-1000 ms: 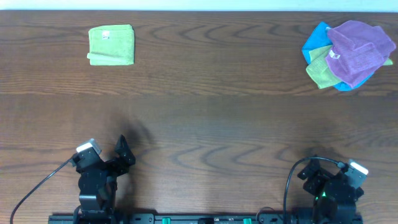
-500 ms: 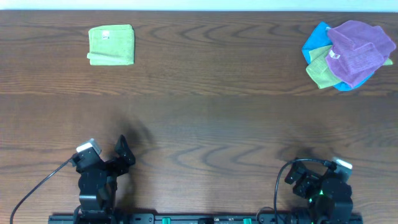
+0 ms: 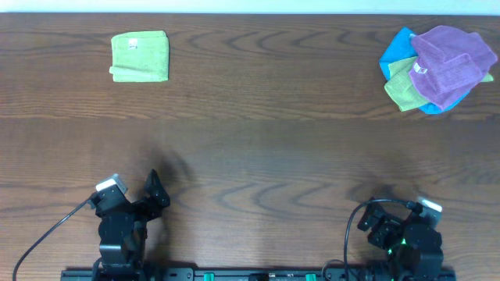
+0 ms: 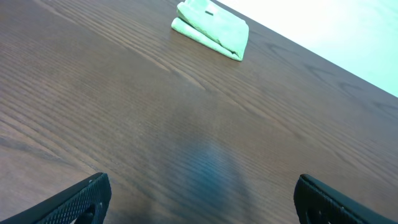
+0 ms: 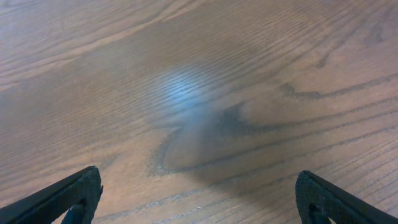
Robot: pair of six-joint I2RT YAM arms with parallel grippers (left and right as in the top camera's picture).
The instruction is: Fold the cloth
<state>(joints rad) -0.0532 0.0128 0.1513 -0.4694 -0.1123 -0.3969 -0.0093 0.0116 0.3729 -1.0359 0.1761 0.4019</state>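
Observation:
A pinkish-purple cloth shows in the overhead view. At the far right of the table lies a heap of cloths (image 3: 433, 70); its top piece is this violet cloth (image 3: 449, 62) with a small white tag, over blue and lime-green ones. My left gripper (image 3: 156, 191) is open and empty at the near left edge; its wrist view (image 4: 202, 182) shows bare wood between the fingers. My right gripper (image 3: 373, 220) is open and empty at the near right edge, over bare wood in its wrist view (image 5: 199, 174).
A folded lime-green cloth (image 3: 140, 56) lies at the far left; it also shows in the left wrist view (image 4: 212, 26). The dark wooden table (image 3: 258, 148) spans the view, with its far edge along the top.
My right arm has shifted a little to the left, then held still. The left arm and the cloths have not moved.

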